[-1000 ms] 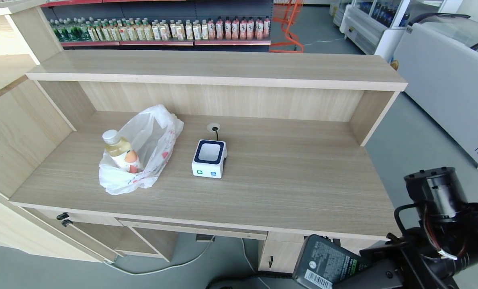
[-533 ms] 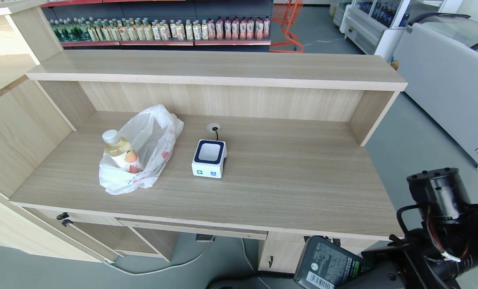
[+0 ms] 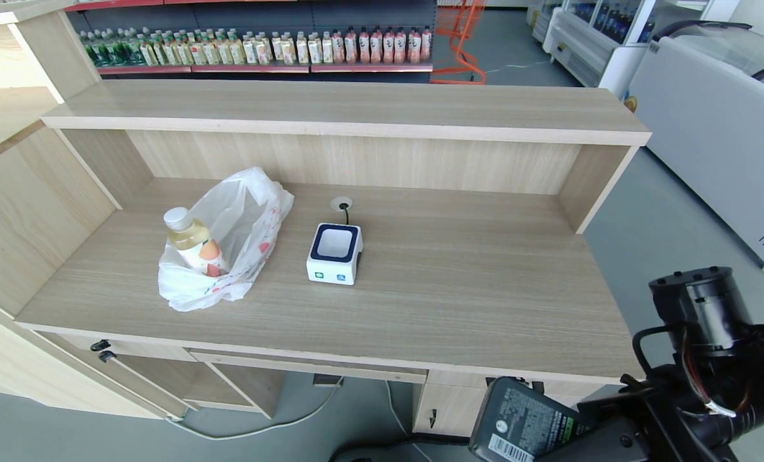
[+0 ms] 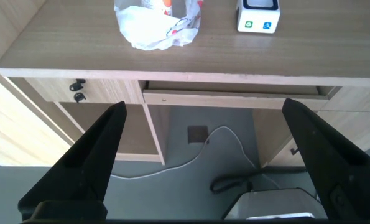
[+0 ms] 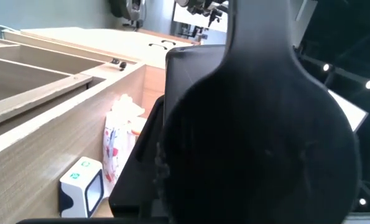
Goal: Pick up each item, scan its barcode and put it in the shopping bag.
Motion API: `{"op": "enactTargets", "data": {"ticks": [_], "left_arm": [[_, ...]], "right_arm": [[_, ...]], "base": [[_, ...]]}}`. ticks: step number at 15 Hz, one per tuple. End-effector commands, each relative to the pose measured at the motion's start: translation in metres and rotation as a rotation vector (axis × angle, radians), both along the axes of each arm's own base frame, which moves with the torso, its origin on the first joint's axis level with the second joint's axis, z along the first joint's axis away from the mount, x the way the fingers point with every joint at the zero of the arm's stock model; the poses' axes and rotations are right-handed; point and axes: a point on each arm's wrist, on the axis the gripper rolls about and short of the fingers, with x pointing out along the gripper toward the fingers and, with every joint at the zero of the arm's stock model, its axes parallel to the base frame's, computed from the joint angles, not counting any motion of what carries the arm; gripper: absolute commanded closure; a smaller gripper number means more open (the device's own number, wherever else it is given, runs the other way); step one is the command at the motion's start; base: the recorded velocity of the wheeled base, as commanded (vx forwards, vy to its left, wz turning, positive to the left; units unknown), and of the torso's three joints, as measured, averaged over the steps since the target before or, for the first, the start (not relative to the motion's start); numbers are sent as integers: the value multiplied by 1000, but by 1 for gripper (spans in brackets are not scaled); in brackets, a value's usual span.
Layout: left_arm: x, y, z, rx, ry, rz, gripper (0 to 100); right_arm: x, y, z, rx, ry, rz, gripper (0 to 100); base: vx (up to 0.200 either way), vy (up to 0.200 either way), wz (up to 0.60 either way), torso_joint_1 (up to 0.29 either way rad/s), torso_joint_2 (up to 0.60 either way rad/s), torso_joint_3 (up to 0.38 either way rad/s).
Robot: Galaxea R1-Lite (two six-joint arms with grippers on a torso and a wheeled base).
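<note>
Wood-grain counter [image 3: 459, 301] up top, and the scanner [image 3: 334, 253] sits mid-counter with its window facing up. To the scanner's left, near but not touching, the white shopping bag [image 3: 247, 212] slumps open with the bottle [image 3: 189, 240] inside it, cap poking out and leaning a touch. By my reading that item is bagged. Down in front of the scanner and above the counter's front edge hangs the left gripper [image 4: 204, 107], jaws spread wide with nothing between them. The right arm [image 3: 700, 314] is parked off to the scanner's right, past the counter's corner and low, and its pincer is clamped on something. Now the risks. The left gripper looks down at the drawer lip [image 4: 234, 98] under the counter front, so a straight rise would clear that overhang. The bag is thin, limp plastic with nothing bracing it, so a brush from a finger could drag it toward the scanner or tip the bottle out of the mouth. The same goes for the scanner: it is a light little box, and a sweeping arm could nudge it off its spot.
</note>
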Motion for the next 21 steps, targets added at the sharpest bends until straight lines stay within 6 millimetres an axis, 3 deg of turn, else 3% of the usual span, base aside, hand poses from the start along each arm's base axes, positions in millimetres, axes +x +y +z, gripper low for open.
{"op": "enactTargets", "data": {"ticks": [1,3,4,5,6,7,9,11,13,16,17,21], "left_arm": [[0,0,0,1,1,0,0],[0,0,0,-1,1,0,0],[0,0,0,1,1,0,0],[0,0,0,1,1,0,0],[0,0,0,-1,1,0,0],[0,0,0,-1,1,0,0],[0,0,0,-1,3,0,0],[0,0,0,-1,1,0,0],[0,0,0,-1,1,0,0],[0,0,0,1,1,0,0],[0,0,0,-1,1,0,0],[0,0,0,1,1,0,0]], "right_arm": [[3,1,7,-11,104,-32,100],[15,-4,35,-15,289,-169,100],[18,-15,55,12,331,-255,100],[18,-37,62,32,442,-390,100],[15,-54,58,45,597,-495,100],[6,-63,49,49,642,-550,100],[1,-67,43,47,786,-616,100],[9,-70,68,130,1115,-680,100],[14,-90,99,338,1391,-865,100],[-19,-95,120,671,2013,-867,100],[-21,-90,118,743,2124,-870,100],[-2,-88,94,782,2215,-956,100]], "base": [[0,0,0,0,0,0],[0,0,0,0,0,0],[0,0,0,0,0,0],[0,0,0,0,0,0],[0,0,0,0,0,0],[0,0,0,0,0,0],[0,0,0,0,0,0],[0,0,0,0,0,0],[0,0,0,0,0,0],[0,0,0,0,0,0],[0,0,0,0,0,0],[0,0,0,0,0,0]]}}
